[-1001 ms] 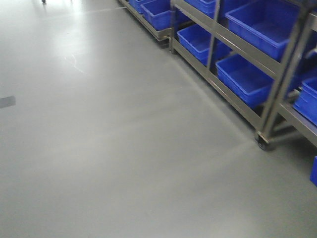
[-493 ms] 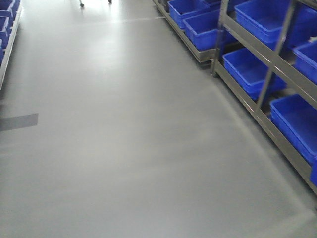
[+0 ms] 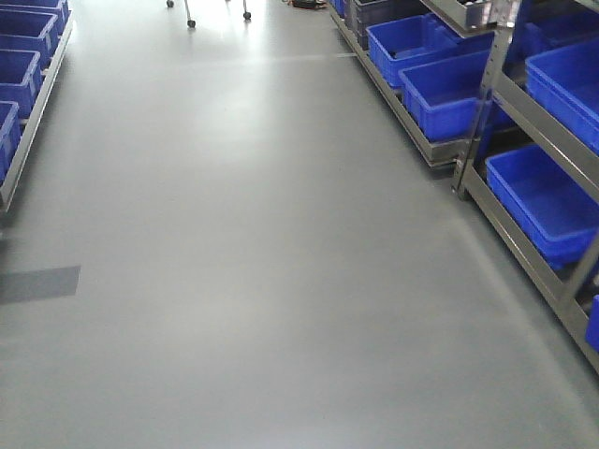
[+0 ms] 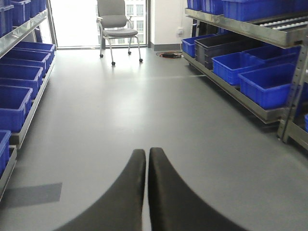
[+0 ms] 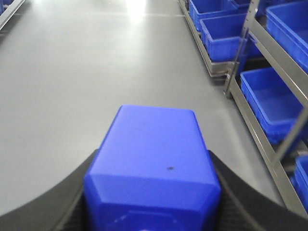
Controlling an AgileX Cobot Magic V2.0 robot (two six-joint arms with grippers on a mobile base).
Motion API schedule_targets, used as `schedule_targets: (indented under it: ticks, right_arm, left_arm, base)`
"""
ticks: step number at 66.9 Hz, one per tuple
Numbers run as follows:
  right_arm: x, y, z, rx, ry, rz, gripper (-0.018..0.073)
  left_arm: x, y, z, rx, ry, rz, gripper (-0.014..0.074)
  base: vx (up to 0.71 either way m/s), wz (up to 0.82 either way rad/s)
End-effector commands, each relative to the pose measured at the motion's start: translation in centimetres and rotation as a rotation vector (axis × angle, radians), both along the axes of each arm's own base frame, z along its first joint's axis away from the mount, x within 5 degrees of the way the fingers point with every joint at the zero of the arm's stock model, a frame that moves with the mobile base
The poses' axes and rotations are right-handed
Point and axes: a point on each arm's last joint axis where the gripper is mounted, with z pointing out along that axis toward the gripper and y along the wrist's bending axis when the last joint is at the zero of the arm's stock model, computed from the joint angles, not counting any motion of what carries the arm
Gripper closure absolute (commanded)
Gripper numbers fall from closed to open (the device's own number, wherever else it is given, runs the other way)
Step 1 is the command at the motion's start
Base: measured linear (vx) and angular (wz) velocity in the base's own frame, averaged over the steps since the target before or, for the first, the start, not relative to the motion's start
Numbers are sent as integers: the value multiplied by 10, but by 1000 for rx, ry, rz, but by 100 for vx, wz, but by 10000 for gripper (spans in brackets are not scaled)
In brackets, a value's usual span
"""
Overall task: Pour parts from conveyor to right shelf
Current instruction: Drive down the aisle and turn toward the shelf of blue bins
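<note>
In the right wrist view the blue block (image 5: 154, 139) is out of focus and its lower part is cut by the bottom edge. It hides most of my right gripper (image 5: 153, 168); only the dark curved fingers (image 5: 43, 207) show on each side of it. My left gripper (image 4: 147, 153) is also cut off by the bottom edge, with its tips pressed together. In the front view the right shelf (image 3: 546, 129) runs out of the right edge, and only the chair legs (image 3: 190, 17) show at the top. A small heap (image 4: 168, 54) on the far floor is too small to name.
</note>
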Motion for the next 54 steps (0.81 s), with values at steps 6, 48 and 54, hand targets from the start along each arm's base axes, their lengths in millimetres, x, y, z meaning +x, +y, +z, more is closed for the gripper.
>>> schedule_targets:
  ticks: [6, 48, 54]
  right_arm:
    - [3, -2, 15, -5, -94, -18, 564]
    - [3, -1, 15, -3, -88, -16, 564]
    - [3, -1, 14, -4, -87, -16, 564]
  left_arm:
    - [-1, 0, 14, -16, -109, -6, 603]
    - [-1, 0, 14, -16, -110, -6, 603]
    - [-1, 0, 14, -16, -110, -6, 603]
  base:
    - [74, 6]
    - [65, 24]
    - [50, 85]
